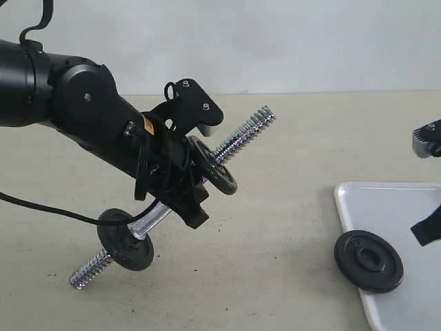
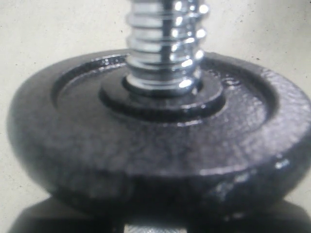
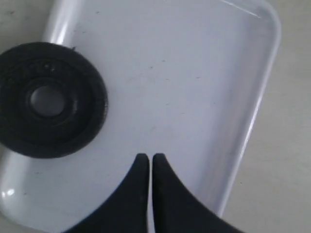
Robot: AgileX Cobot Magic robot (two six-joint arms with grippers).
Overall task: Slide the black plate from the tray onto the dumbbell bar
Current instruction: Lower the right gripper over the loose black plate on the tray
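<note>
Black plate [image 3: 48,99] overhanging tray [image 3: 194,73] edge, right pincer [image 3: 149,158] clenched empty, left pincer [image 1: 187,183] grasping dumbbell bar [image 1: 244,134], contact obscured.

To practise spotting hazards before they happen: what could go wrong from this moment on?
1. The black plate overhangs the rim of the tray; a push from the shut right gripper might tip it onto the table.
2. The left gripper holds the dumbbell bar tilted; the lower disc, with no nut visible below it, could slide off.
</note>
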